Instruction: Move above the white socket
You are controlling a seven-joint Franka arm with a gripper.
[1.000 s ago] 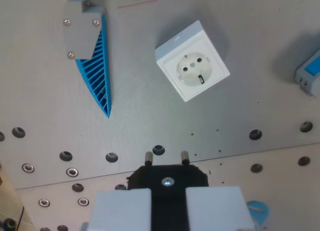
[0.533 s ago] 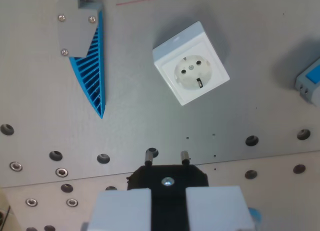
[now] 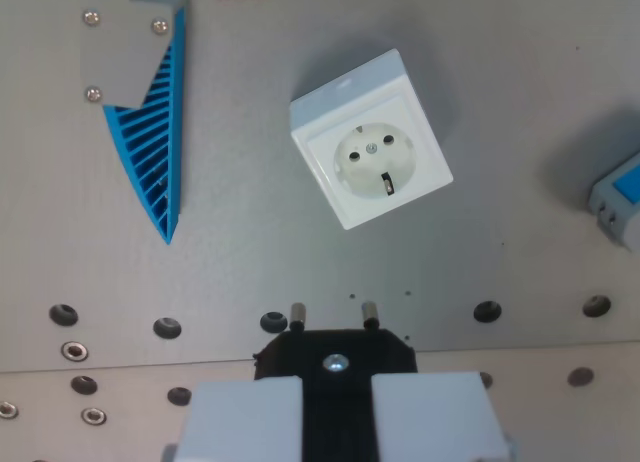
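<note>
A grey metal plate (image 3: 250, 232) dotted with bolt holes carries the white socket (image 3: 370, 139), set askew near its middle. The gripper (image 3: 335, 422), clamped on a black two-pin plug (image 3: 335, 350), hangs nearer the plate's lower edge. A blue ribbed wedge (image 3: 150, 132) lies toward the upper left corner.

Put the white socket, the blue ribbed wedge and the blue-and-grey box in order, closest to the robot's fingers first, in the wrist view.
1. White socket, just above the gripper, middle.
2. Blue ribbed wedge, upper left.
3. Blue-and-grey box, right edge.
</note>
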